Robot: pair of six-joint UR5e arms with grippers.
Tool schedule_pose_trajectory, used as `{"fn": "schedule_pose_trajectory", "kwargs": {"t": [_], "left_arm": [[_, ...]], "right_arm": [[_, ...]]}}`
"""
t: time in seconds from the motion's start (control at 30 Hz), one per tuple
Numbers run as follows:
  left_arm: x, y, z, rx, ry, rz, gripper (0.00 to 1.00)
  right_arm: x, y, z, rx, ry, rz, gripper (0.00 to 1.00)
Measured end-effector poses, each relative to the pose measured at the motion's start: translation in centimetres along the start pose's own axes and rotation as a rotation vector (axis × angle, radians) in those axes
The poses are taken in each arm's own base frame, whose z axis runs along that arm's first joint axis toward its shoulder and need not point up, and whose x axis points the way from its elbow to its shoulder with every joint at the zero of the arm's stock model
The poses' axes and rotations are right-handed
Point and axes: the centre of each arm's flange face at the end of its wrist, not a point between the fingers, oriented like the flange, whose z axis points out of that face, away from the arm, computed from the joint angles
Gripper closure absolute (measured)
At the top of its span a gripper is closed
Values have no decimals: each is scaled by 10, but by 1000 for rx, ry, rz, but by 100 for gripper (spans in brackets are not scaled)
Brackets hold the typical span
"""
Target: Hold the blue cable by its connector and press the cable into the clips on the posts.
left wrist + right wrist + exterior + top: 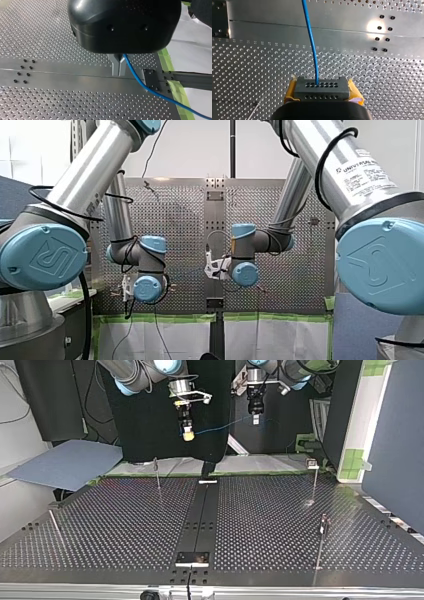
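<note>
Top view: the table and its posts sit well below both pincers. My right pincer clamps the black plug. The blue cable runs straight ahead to my left pincer, which pinches it tight.

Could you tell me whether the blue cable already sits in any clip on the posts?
No: in the top view the blue cable spans the air between my right gripper and my left gripper, above the posts.
</note>
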Motion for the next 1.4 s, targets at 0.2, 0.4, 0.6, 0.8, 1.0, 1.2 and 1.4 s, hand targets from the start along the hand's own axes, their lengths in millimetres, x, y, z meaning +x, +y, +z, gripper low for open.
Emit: {"fn": "schedule_pose_trajectory", "kwargs": {"t": [0.2, 0.4, 0.6, 0.8, 1.0, 1.2, 1.4], "left_arm": [[0, 0, 0, 0, 0, 0, 99], [0, 0, 0, 0, 0, 0, 99], [0, 0, 0, 0, 0, 0, 99], [0, 0, 0, 0, 0, 0, 99], [-1, 2, -4, 2, 9, -4, 99], [-9, 8, -12, -5, 23, -31, 99], [-25, 11, -12, -25, 23, -43, 99]], "right_arm": [[-7, -4, 1, -8, -24, 13, 100], [-38, -2, -8, -42, -119, 35, 100], [-70, -1, -21, -44, -218, 17, 100], [-96, -1, -31, -41, -282, -2, 100], [-99, 3, -32, -50, -288, 3, 100], [-87, 15, -39, -77, -295, 44, 100], [-66, 18, -34, -58, -289, 102, 100]]}}
